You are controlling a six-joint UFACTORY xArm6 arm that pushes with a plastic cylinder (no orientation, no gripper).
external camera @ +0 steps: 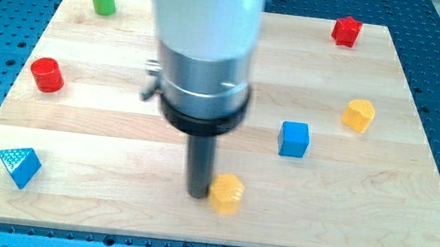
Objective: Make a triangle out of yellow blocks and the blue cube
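Touching: my tip against the left side of yellow hexagonal block; blue cube apart; no fingers fitted.

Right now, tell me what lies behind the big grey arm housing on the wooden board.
Only wooden board shows around the grey arm housing; anything behind it is covered. Below it, my tip touches the near yellow block from the view's left.
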